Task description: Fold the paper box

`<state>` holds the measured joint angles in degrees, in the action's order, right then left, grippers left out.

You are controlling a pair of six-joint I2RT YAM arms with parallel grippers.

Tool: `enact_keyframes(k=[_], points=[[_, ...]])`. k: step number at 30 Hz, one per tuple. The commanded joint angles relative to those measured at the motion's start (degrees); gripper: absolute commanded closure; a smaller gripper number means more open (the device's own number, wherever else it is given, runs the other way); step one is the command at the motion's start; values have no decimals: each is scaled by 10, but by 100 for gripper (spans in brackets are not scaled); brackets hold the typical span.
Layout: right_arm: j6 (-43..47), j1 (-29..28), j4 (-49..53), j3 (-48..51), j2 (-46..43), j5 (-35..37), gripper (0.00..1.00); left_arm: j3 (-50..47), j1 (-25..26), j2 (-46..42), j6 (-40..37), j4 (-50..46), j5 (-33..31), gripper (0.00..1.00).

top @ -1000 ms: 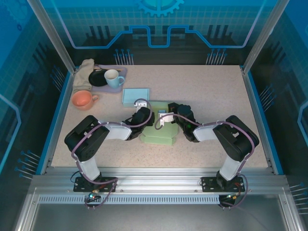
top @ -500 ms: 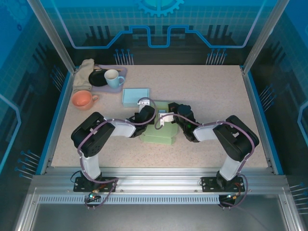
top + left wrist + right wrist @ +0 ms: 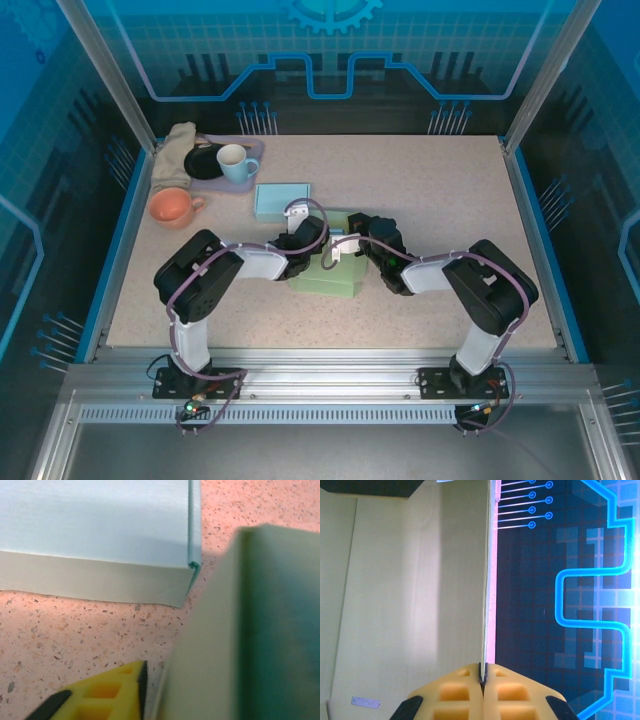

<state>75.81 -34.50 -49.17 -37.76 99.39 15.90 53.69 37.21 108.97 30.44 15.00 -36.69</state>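
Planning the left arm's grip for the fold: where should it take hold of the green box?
I'd pinch the green box by its thin upright wall, across the thickness, from the left. It's a sheet on edge; the right claw clamps a panel likewise.

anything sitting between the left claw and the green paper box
Nothing visible does. The left claw is right at the green paper box, with one finger beside its wall. The light blue box lies beyond them, not between. The right claw is pinched on a panel of the box.
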Motion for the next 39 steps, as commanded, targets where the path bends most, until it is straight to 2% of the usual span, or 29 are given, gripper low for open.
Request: enact_keyframes(k=[1,3,4,11,16,23,27,36,39], points=[[-16,5,22,6,3,14,100,-27,-19,-24,-21,8,1,61],[-16,4,23,6,3,12,100,-37,-16,-40,-32,21,8,52],[-16,3,23,5,4,12,100,-42,-12,-46,-41,32,8,51],[-12,1,22,6,8,14,100,-43,1,-48,-79,68,4,52],[-14,0,22,6,4,11,100,-22,1,-34,-84,57,-1,63],[-20,1,19,4,13,8,100,-16,5,-21,-94,67,-16,86],[-37,3,3,8,4,1,93,-31,14,-17,-102,89,-31,91],[-76,12,89,11,-61,-45,71,-41,15,-9,-102,101,-55,92],[-86,14,106,14,-79,-61,67,-40,15,-9,-101,101,-60,92]])
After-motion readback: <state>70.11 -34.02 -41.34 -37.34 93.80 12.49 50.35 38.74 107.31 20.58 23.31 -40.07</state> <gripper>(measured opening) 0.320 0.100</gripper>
